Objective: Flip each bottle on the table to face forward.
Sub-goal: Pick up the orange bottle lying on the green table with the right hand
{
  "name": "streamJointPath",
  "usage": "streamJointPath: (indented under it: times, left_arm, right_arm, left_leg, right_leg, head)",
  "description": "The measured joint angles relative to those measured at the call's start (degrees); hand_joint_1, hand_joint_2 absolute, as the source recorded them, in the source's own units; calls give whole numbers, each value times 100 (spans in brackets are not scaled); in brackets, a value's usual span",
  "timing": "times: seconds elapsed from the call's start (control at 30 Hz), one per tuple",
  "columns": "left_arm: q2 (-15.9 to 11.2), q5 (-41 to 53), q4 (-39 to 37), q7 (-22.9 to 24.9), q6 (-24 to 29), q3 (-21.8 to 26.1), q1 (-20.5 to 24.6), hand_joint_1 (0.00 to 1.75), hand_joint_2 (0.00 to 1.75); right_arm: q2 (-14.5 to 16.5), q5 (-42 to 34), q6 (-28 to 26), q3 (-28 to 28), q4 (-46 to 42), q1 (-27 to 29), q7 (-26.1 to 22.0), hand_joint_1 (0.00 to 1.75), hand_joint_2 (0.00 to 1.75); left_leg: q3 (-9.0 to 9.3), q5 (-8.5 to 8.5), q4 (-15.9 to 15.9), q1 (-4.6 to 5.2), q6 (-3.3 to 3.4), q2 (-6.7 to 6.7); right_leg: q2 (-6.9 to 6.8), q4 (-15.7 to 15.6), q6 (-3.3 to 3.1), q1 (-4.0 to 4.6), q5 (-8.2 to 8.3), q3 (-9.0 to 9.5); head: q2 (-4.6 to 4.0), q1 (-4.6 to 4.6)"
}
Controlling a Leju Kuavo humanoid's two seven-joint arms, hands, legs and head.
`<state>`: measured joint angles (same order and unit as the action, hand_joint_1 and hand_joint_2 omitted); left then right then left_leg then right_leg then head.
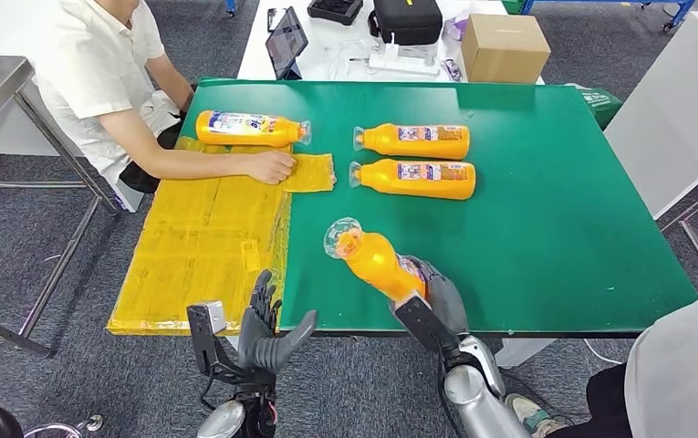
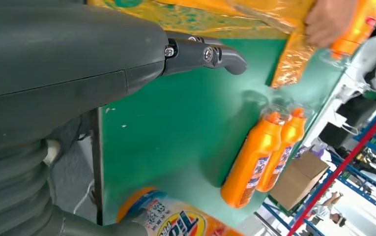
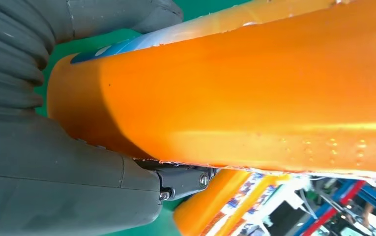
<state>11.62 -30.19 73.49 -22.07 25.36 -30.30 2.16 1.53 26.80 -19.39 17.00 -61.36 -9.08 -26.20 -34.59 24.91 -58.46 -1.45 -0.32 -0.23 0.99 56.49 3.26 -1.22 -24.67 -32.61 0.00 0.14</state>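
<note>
Bottles of orange liquid lie on the green table, and the pair at its middle serves as the landmark: the rear bottle and the front bottle rest on their sides, touching along their length, caps pointing toward the yellow sheet. Nearer the robot than this pair, a held bottle is raised off the table and tilted, its clear cap end up and toward the yellow sheet, its base down in the right hand. That hand grips the base, fingers wrapped round it; the right wrist view shows the orange body close against the grey thumb. Farther from the robot than the pair's front bottle and off toward the yellow sheet, a fourth bottle lies on its side with its cap pointing toward the pair. A person sits beyond that sheet, forearm stretched across it, the person's hand resting on the sheet just beside the fourth bottle. The left hand hovers at the table's near edge, on the sheet side of the pair, fingers spread and holding nothing. Behind the table, past the pair, a cardboard box sits on a white bench.
</note>
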Motion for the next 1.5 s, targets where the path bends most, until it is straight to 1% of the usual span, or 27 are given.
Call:
streamJointPath:
  times: [0.17, 0.3, 0.37, 0.57, 0.67, 0.77, 0.87, 1.0, 1.13, 1.17, 1.2, 1.23, 1.27, 1.3, 1.33, 1.37, 1.4, 1.47, 1.5]
  left_arm:
    - [-74, -197, 318, 32, -233, -53, -86, 0, 175]
    - [-145, -117, 575, -54, -769, -254, -69, 0, 175]
    - [-165, -11, 662, -81, -948, -375, -40, 0, 175]
    - [-179, 171, 703, -40, -1175, -560, 60, 0, 175]
    - [-189, 187, 667, 53, -1184, -581, 122, 0, 175]
    - [-198, 4, 583, 348, -1164, -546, 183, 0, 175]
    - [-199, -334, 407, 550, -1122, -473, 269, 0, 175]
    - [-183, -667, 132, 524, -834, -391, 380, 0, 175]
    - [-138, -787, 25, 475, -652, -341, 436, 0, 175]
    - [-123, -826, 11, 461, -643, -327, 443, 3, 175]
    - [-109, -861, 3, 435, -651, -315, 448, 41, 175]
    - [-97, -893, 0, 404, -669, -305, 451, 84, 175]
    - [-90, -912, 3, 366, -696, -297, 450, 128, 175]
    - [-85, -919, 18, 321, -730, -290, 446, 169, 175]
    - [-82, -910, 51, 274, -762, -284, 436, 175, 175]
    - [-80, -890, 98, 223, -794, -279, 421, 175, 175]
    - [-79, -861, 156, 175, -824, -270, 402, 175, 175]
    - [-76, -800, 287, 97, -864, -228, 359, 175, 175]
    - [-76, -767, 348, 69, -875, -204, 339, 175, 175]
  right_arm:
    - [119, -246, -78, 205, -197, 62, -112, 175, 175]
    - [198, -309, 17, 435, -199, 16, -132, 175, 175]
    - [236, -273, 73, 569, -173, -41, -132, 175, 175]
    - [329, -136, 272, 1002, -49, -229, -63, 174, 175]
    - [348, -9, 286, 1177, 25, -327, 22, 171, 175]
    - [346, 129, 263, 1308, 77, -366, 51, 167, 175]
    - [345, 231, 224, 1465, 104, -364, 68, 170, 175]
    - [366, 392, 32, 1843, 91, -367, 141, 175, 175]
    - [369, 453, -130, 2058, 60, -368, 182, 173, 175]
    - [369, 463, -159, 2095, 55, -369, 183, 171, 175]
    - [369, 461, -182, 2129, 53, -372, 183, 166, 175]
    - [370, 450, -195, 2161, 53, -380, 183, 158, 175]
    - [370, 431, -205, 2191, 53, -391, 183, 137, 175]
    - [370, 407, -211, 2216, 53, -406, 183, 99, 175]
    - [370, 383, -209, 2240, 53, -422, 183, 65, 175]
    - [370, 356, -199, 2263, 53, -437, 183, 30, 175]
    - [370, 331, -180, 2288, 53, -446, 179, 8, 175]
    - [371, 293, -134, 2350, 53, -458, 167, 0, 175]
    - [372, 284, -112, 2377, 53, -459, 160, 0, 175]
  left_leg:
    - [-28, 0, -1, 5, 0, -1]
    - [-35, 0, -1, 5, 0, -2]
    - [-36, 0, -1, 5, 0, -2]
    - [-37, 0, -1, 4, 0, -2]
    - [-39, 0, -1, 5, 1, -3]
    - [-40, -1, -1, 5, 1, -4]
    - [-42, -1, -1, 5, 1, -7]
    - [-43, -1, -1, 3, 1, -8]
    - [-51, -5, -1, 3, -1, -11]
    - [-52, -5, -1, 4, -1, -11]
    - [-52, -5, -1, 4, -1, -11]
    - [-53, -5, -1, 5, -1, -11]
    - [-53, -5, -1, 5, -1, -11]
    - [-53, -5, -1, 5, -1, -11]
    - [-53, -5, -1, 5, -1, -10]
    - [-53, -5, -1, 5, -1, -10]
    - [-53, -5, -1, 4, -1, -10]
    - [-53, -5, -1, 4, -1, -9]
    - [-53, -5, -1, 3, -1, -9]
  right_leg:
    - [-6, -1, 0, -7, 0, -25]
    - [-7, -1, 0, -7, 0, -33]
    - [-7, 0, 0, -6, 0, -34]
    - [-7, 0, 0, -6, 0, -37]
    - [-9, -1, 1, -7, 0, -37]
    - [-10, -1, 1, -7, 0, -37]
    - [-10, 0, 1, -6, 0, -38]
    - [-11, 0, 1, -5, 0, -45]
    - [-18, 0, 1, -6, -1, -47]
    - [-18, 0, 1, -6, -1, -47]
    - [-18, 0, 1, -7, -1, -47]
    - [-18, 0, 1, -7, -1, -47]
    - [-18, 0, 1, -7, -1, -47]
    - [-18, 0, 1, -7, -1, -48]
    - [-18, 0, 1, -7, -1, -48]
    - [-18, 0, 1, -7, -1, -49]
    - [-18, 0, 1, -7, -1, -50]
    - [-18, 0, 1, -6, -1, -51]
    - [-18, 0, 1, -6, -1, -52]
  head:
    - [0, 0]
    - [0, -1]
    - [0, -1]
    - [0, -1]
    - [0, 0]
    - [0, 1]
    - [0, 2]
    - [0, -1]
    - [0, 2]
    - [0, 1]
    - [0, 1]
    - [0, 2]
    - [0, 1]
    - [0, 2]
    - [0, 1]
    - [0, 1]
    - [0, 2]
    - [0, 0]
    - [0, 1]
